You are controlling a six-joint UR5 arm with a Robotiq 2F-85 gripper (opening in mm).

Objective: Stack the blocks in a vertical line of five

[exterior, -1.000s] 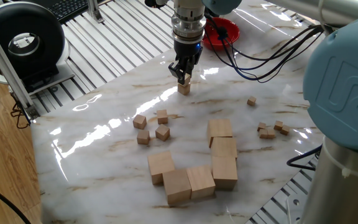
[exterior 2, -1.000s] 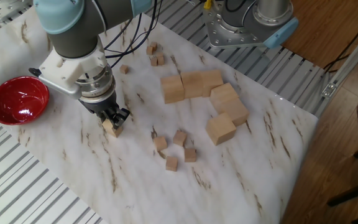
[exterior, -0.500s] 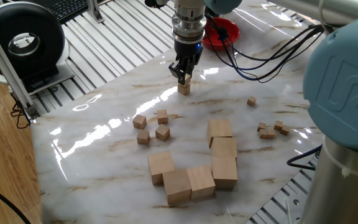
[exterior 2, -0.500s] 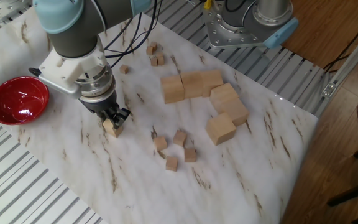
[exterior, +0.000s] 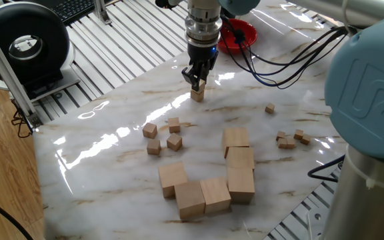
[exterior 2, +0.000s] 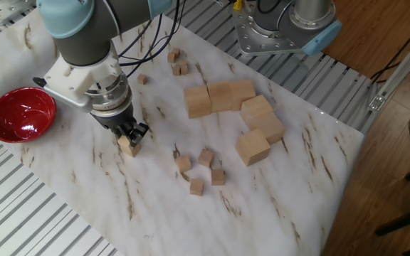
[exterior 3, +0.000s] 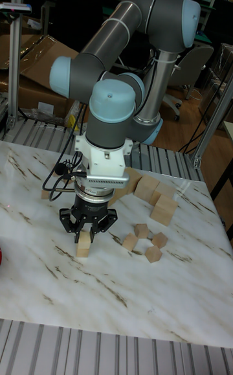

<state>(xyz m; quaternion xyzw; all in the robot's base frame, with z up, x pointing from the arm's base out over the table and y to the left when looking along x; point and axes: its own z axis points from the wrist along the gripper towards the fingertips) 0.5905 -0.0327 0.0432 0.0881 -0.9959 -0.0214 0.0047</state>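
Six small blocks (exterior: 174, 141), six large cubes (exterior: 236, 139), five tiny cubes (exterior: 270, 108).

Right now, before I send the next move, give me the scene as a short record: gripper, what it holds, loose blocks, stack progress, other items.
gripper: gripper low over the table, fingers around a block
held block: small block between the fingers, apparently resting on another small block; grip contact cannot be confirmed
loose blocks: four small blocks clustered mid-table
stack progress: one stacked on another so far
large cubes: group of six
tiny cubes: scattered near the far edge
bowl: red bowl beside the arm
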